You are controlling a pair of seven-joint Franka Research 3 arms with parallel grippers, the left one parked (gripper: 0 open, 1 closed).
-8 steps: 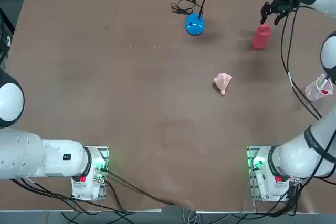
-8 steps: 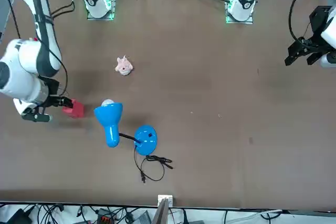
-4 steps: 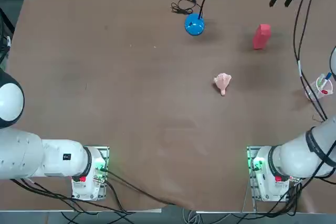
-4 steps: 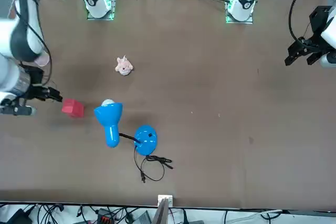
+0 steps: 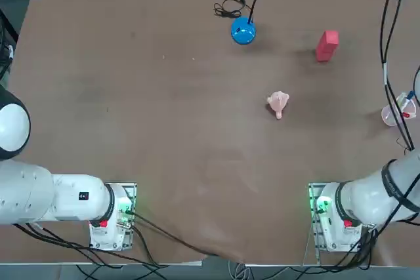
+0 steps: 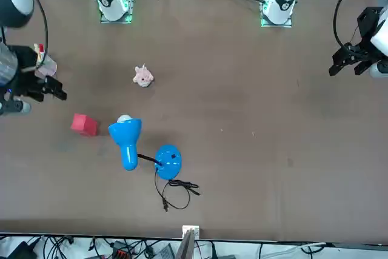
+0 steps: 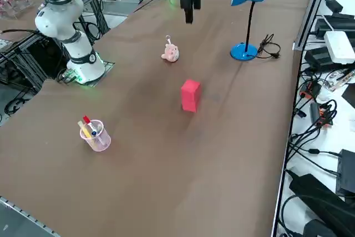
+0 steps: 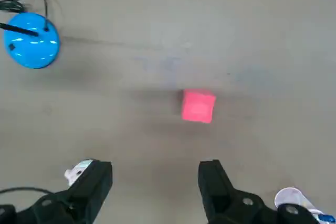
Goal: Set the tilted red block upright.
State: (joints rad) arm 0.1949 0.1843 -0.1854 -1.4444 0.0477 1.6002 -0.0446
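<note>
Now the red block [image 7: 190, 95] stands upright on its short end on the surface [image 5: 164, 129], alone and untouched — as far as these views show, the task looks done, nothing left but clearing away. From overhead it sits toward two o'clock. High above it hangs the right gripper [image 8: 155, 182], fingers [image 8: 100, 179] spread wide and holding nothing. A blue desk lamp [image 7: 244, 9] stands well apart near twelve, a pink figurine [image 5: 278, 103] nearer centre, a pen cup [image 7: 94, 134] at three — none obstructs.

Even overhead light, faint shadows
</note>
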